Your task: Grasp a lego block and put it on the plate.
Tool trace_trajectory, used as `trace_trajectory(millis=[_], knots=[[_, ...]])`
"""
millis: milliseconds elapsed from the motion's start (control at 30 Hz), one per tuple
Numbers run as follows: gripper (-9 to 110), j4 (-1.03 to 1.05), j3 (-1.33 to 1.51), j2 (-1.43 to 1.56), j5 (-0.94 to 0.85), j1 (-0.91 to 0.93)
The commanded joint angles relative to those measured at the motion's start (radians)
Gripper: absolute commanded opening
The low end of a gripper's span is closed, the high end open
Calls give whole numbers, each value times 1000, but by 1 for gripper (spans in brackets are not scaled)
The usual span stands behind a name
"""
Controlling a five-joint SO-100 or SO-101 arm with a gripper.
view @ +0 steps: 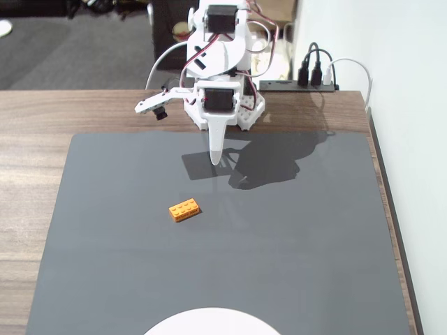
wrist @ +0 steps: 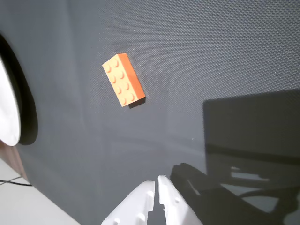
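An orange lego block [view: 184, 209] lies studs up on the dark grey mat, left of the mat's centre in the fixed view. The wrist view shows the same lego block [wrist: 123, 80] at upper left, well away from the fingertips. My white gripper [view: 216, 160] hangs over the far part of the mat, pointing down, beyond the block and slightly right of it. In the wrist view the gripper [wrist: 156, 180] is shut, its two tips almost touching, with nothing between them. The white plate [view: 213, 321] shows only as a curved rim at the bottom edge; the plate [wrist: 8, 117] sits at the wrist view's left edge.
The grey mat [view: 314, 244] covers most of a wooden table [view: 35, 112]. The arm's white base [view: 223, 105] stands at the table's far edge, with a black USB hub and cables [view: 307, 80] to its right. A white wall runs along the right side.
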Motion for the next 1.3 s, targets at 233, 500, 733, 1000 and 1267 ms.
trace_trajectory(millis=[233,500,733,1000,1267], knots=[[1,23,-17,57,-14,-14],[1,23,-17,57,-12,-11],[1,23,-17,57,-11,-11],[1,23,-17,57,-11,-11],[1,23,-17,57,-11,-9]])
